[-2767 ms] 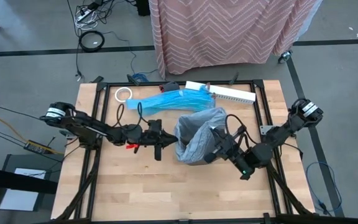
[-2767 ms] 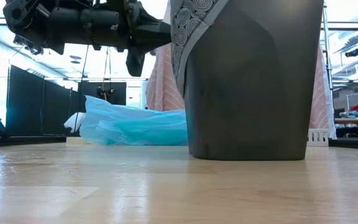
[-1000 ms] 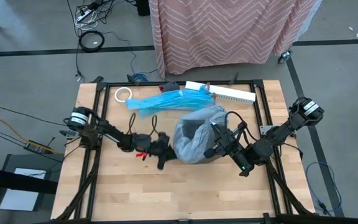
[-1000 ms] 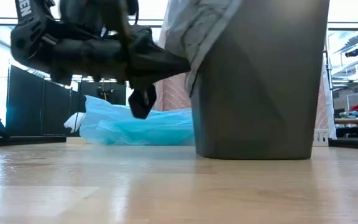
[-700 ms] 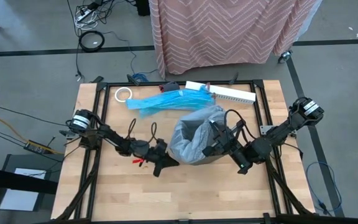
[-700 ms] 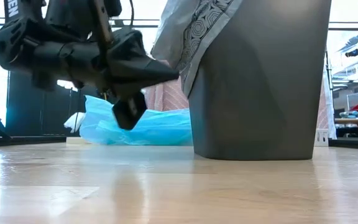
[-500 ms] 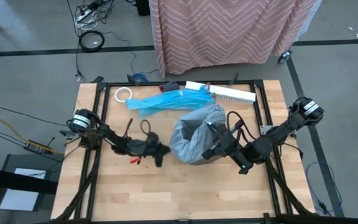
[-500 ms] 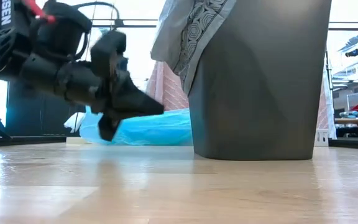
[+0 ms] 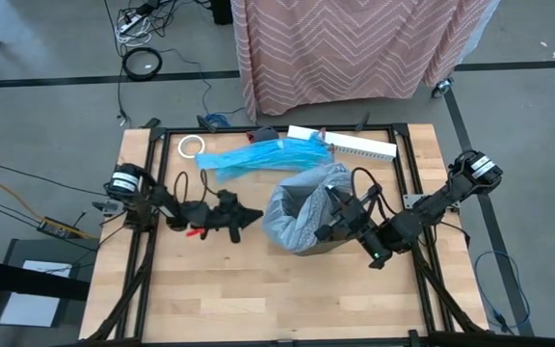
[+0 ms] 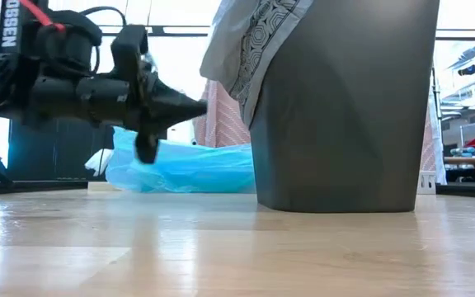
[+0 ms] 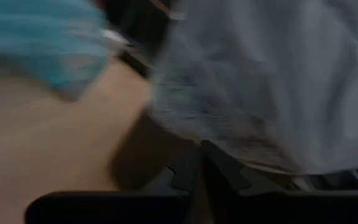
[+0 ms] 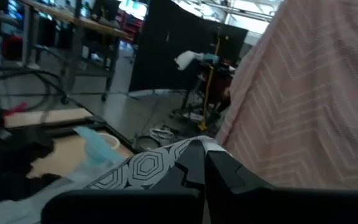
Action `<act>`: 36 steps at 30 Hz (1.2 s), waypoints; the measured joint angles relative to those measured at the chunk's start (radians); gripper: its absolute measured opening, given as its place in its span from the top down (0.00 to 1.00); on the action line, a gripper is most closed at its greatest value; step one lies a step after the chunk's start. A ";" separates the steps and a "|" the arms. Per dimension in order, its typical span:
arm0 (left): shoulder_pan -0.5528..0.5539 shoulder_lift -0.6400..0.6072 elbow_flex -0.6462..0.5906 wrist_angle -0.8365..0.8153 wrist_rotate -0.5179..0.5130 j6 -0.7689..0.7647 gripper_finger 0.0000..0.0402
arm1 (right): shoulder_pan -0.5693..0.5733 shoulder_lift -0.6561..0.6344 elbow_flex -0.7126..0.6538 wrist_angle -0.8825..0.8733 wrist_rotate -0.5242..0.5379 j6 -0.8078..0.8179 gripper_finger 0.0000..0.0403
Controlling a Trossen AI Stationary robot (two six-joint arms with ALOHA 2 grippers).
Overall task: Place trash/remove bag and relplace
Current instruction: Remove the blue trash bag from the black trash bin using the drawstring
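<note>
The bag [image 9: 302, 214] is seen just right of centre in the high view, draped grey and wrinkled over the rim of the bin [image 10: 340, 124], with a loose flap hung down the bin's left side in the low view. No trash can be made out on the counter [image 9: 258, 289].

The left pincer [image 9: 251, 216] is held left of centre, above the counter, with its fingers pressed together and nothing between them; its tip is pointed rightward at the bag's near edge, a small gap being left between the two. The right pincer [image 9: 335, 225] is set against the bag at the bin's right rim, fingers closed, seemingly pinching the liner there.

The coming move is judged to turn on that gap: the loose flap lies directly along the left pincer's long axis, to its right, so the left arm is the nearer one for that side.

A blue bag [image 9: 258, 154] lies above centre, well apart from both pincers.
</note>
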 joint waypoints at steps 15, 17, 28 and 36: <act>0.024 0.043 0.078 -0.125 0.110 0.042 0.68 | 0.228 -0.033 -0.004 0.067 0.050 0.020 1.00; 0.028 0.079 0.074 -0.012 0.112 0.017 0.68 | 0.226 -0.033 -0.004 0.063 0.051 0.020 1.00; 0.093 0.231 0.173 -0.006 0.063 -0.096 0.68 | 0.294 -0.032 -0.006 0.061 0.051 0.017 1.00; 0.115 0.316 0.267 -0.002 -0.159 -0.128 0.68 | 0.296 -0.030 -0.006 0.007 0.050 0.062 1.00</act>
